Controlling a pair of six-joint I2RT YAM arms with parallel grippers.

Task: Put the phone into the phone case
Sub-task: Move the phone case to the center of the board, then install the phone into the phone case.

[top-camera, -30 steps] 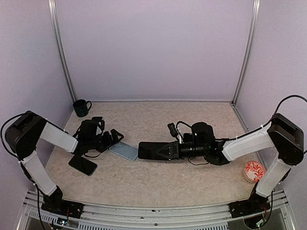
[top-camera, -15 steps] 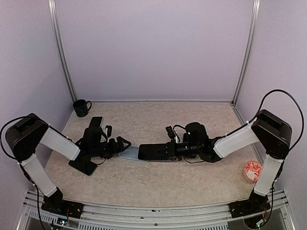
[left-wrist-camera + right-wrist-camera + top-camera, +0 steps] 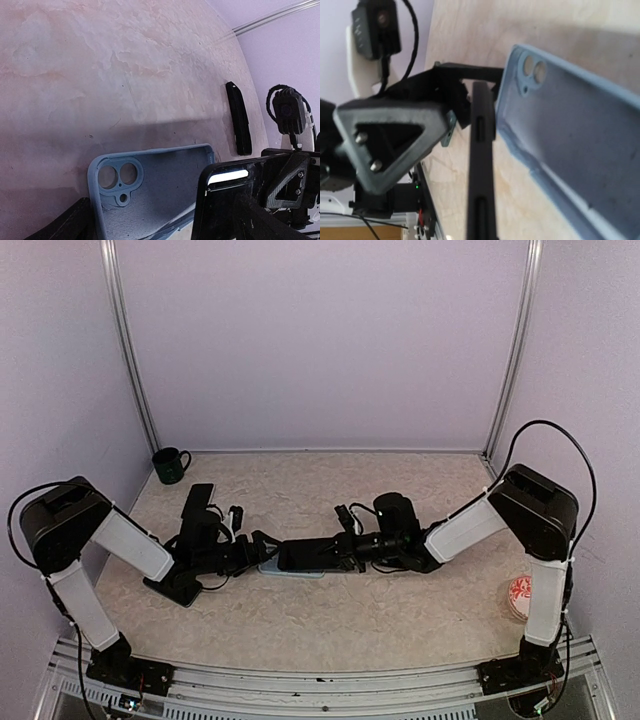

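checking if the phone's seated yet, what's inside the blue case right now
Nothing at its camera-hole end: the phone case lining is bare there. The phone, tilted over it, hides the far end.

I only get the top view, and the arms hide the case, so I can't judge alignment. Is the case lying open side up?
Observer: Yes. The left wrist view shows the blue phone case hollow side up, with both camera holes showing.
Operator: Is the phone seated in it?
Observer: No. In the right wrist view the phone stands edge-on beside the case's rim, and the inside of the case is bare.
Operator: Is the left gripper clamping the case?
Observer: No. The left gripper is open. Its wrist view shows the fingers spread wide with the case between them.
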